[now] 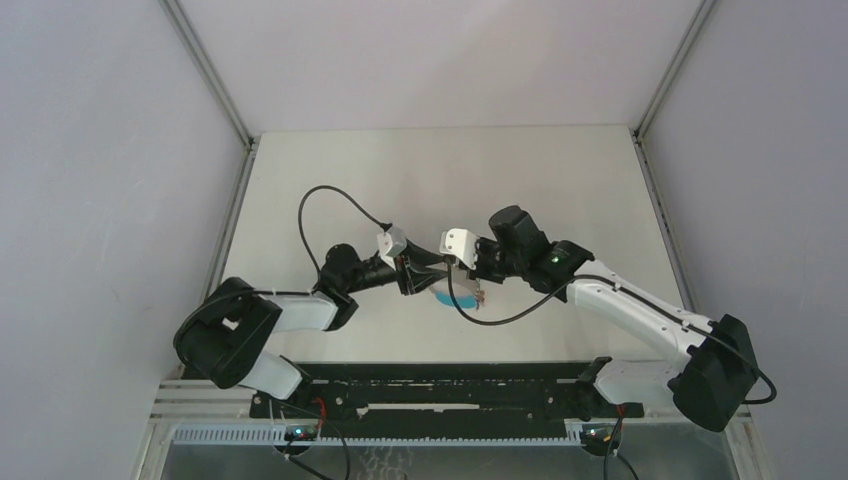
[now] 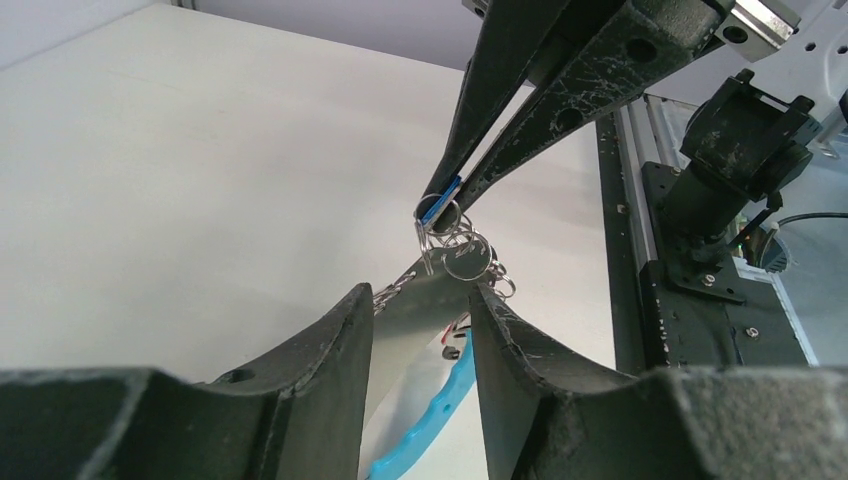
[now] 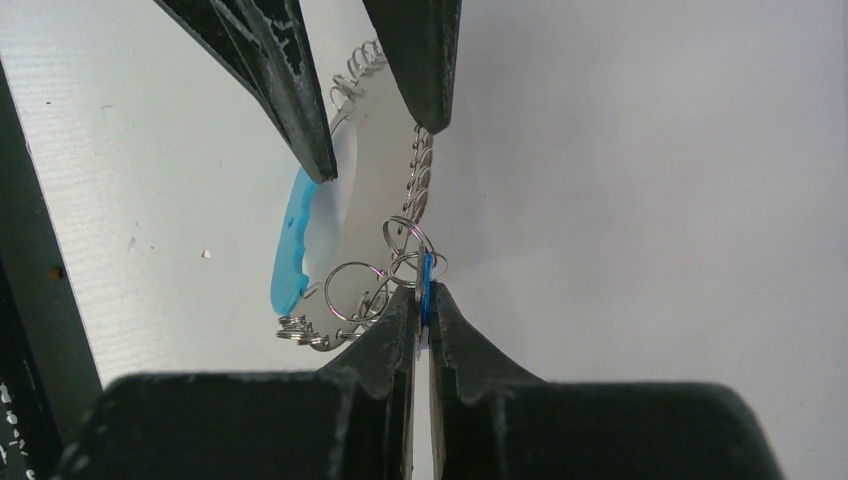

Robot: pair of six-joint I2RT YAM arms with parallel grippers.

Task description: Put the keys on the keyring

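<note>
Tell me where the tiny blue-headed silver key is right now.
In the right wrist view, low centre, the tiny blue-headed key is pinched in the right gripper, right beside the silver wire keyring.

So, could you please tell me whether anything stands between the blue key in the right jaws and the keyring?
Nothing visible does. The blue key, pinched in the right gripper, sits right against the small silver rings of the keyring, which the open left gripper is not holding.
</note>
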